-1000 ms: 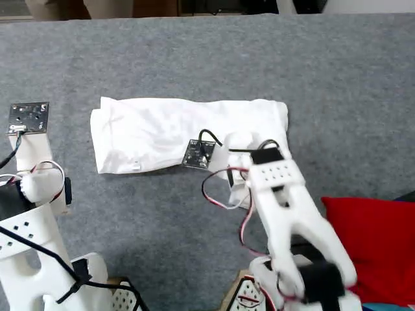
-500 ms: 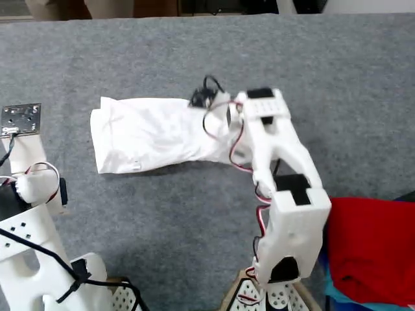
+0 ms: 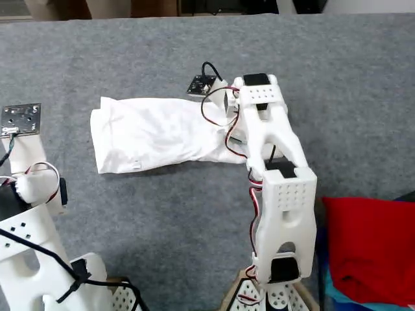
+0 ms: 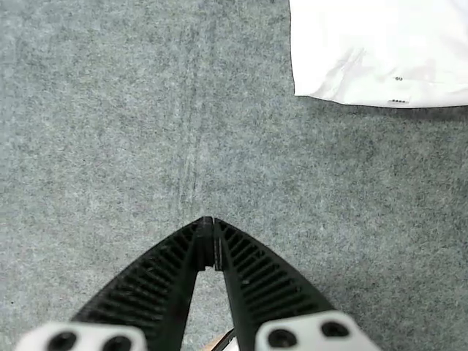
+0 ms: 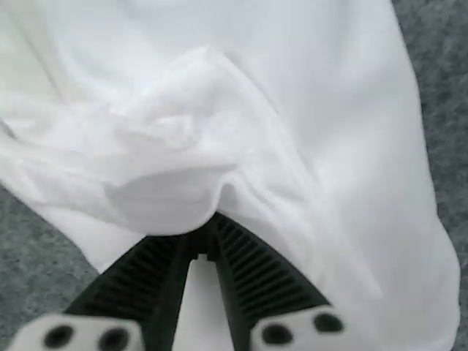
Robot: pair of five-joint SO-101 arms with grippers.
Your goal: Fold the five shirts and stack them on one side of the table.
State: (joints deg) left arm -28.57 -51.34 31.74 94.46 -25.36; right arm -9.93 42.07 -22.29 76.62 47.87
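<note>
Grip on the white shirt point(image 3: 155, 133), and my right hand point(image 5: 203, 245) has it!
My right hand is clamped tight on a fold at one end of the white shirt, which lies in a long rumpled band across the middle of the grey desk point(image 3: 356, 78). My left hand point(image 4: 207, 238) hangs closed and empty over bare desk, near the shirt's other end. A red shirt point(image 3: 369, 240) sits at the near right edge.
</note>
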